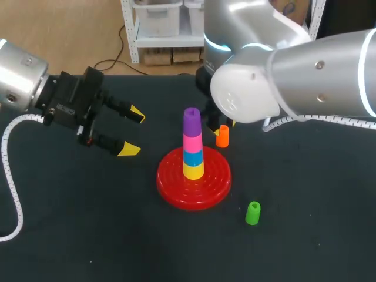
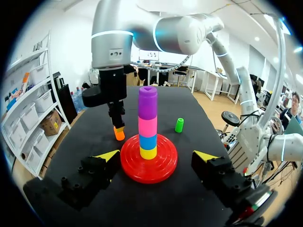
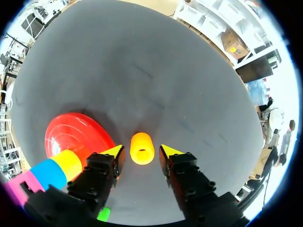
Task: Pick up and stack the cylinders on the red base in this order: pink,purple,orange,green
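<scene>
**A:** R gripper, what've you got?

**B:** My R gripper [image 3: 140,152] is spread, pointing down at the table [image 1: 88,235]. Orange cylinder [image 3: 142,148] stands upright between the yellow tips w/ a sliver of gap each side, so no grip on it.

**A:** And where's orange vs the stack?

**B:** Head view: abt 1 o'clock of the red base [image 1: 194,185], just off its rim, on the cloth.

**A:** L side?

**B:** L gripper [image 1: 133,131] also wide open, nothing in it. It hangs above the table at roughly 9-10 o'clock of the base, well apart, fingers aimed at the stack.

**A:** Stack itself?

**B:** On the base, bottom up: yellow cylinder [image 1: 193,169], blue cylinder [image 1: 193,157], pink cylinder [image 1: 192,143], purple cylinder [image 1: 191,121] on top. Column looks straight from the L wrist cam.

**A:** Green?

**B:** Green cylinder [image 1: 252,212] upright on the table, abt 4 o'clock of the base, near the rim but not touching. No gripper near it.
</scene>
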Robot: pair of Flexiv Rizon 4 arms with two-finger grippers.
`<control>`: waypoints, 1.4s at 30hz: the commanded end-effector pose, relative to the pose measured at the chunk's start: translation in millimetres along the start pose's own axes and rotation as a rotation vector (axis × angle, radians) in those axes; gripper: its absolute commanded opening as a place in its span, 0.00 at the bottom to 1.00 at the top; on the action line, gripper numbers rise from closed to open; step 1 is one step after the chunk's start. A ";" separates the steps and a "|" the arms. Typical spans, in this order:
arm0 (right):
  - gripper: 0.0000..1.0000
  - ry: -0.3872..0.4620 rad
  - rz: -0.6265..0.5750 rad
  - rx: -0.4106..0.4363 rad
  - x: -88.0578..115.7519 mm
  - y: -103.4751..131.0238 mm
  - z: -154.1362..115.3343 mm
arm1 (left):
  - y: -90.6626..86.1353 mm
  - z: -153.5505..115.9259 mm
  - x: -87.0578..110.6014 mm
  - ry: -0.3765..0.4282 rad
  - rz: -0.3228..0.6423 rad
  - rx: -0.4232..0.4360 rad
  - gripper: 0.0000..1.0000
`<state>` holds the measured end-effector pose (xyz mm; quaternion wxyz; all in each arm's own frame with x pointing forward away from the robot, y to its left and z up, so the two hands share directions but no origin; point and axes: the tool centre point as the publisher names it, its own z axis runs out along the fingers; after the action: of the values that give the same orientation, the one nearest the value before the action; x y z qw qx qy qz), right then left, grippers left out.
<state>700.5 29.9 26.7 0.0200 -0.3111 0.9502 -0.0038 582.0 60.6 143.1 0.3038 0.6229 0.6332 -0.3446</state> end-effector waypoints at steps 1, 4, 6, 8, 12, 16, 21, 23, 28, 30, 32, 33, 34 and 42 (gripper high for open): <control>0.47 -0.010 0.002 0.004 6.1 0.1 -0.3 | -0.4 -0.4 1.4 -0.003 0.003 -0.001 1.00; 0.47 -0.009 0.002 0.004 7.0 0.2 0.3 | -0.4 -0.4 1.4 -0.003 0.003 -0.001 1.00; 0.46 -0.010 0.003 0.004 7.1 0.3 0.3 | -0.4 -0.4 1.4 -0.003 0.003 -0.001 1.00; 0.46 -0.011 0.003 0.004 6.9 0.5 0.5 | -0.4 -0.4 1.4 -0.003 0.003 -0.001 1.00; 0.45 -0.012 -0.001 0.004 4.9 0.9 0.7 | -0.4 -0.4 1.4 -0.003 0.003 -0.001 1.00; 0.42 -0.015 -0.004 0.005 3.5 1.1 -0.3 | -0.4 -0.4 1.4 -0.003 0.003 -0.001 1.00; 0.37 -0.016 -0.007 0.005 3.6 1.7 0.0 | -0.4 -0.4 1.4 -0.003 0.003 -0.001 1.00; 0.35 -0.015 -0.006 0.003 4.3 2.2 0.7 | -0.4 -0.4 1.4 -0.003 0.003 -0.001 1.00; 0.29 -0.013 -0.005 -0.005 5.7 2.7 1.9 | -0.4 -0.4 1.4 -0.003 0.003 -0.001 1.00; 0.27 -0.013 -0.006 -0.004 5.9 2.8 2.3 | -0.4 -0.4 1.4 -0.003 0.003 -0.001 1.00; 0.26 -0.012 -0.006 -0.003 6.0 2.9 2.5 | -0.4 -0.4 1.4 -0.003 0.003 -0.001 1.00; 0.25 -0.011 -0.005 -0.002 6.0 2.9 2.5 | -0.4 -0.4 1.4 -0.003 0.003 -0.001 1.00; 0.24 -0.010 -0.005 -0.001 6.0 2.8 2.5 | -0.4 -0.4 1.4 -0.003 0.003 -0.001 1.00; 0.00 -0.019 -0.005 0.008 6.7 2.7 -5.6 | -0.4 -0.4 1.4 -0.003 0.003 -0.001 1.00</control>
<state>697.4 30.0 26.6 0.0260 -0.3137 0.9491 -0.0045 582.0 60.6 143.1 0.3038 0.6229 0.6332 -0.3446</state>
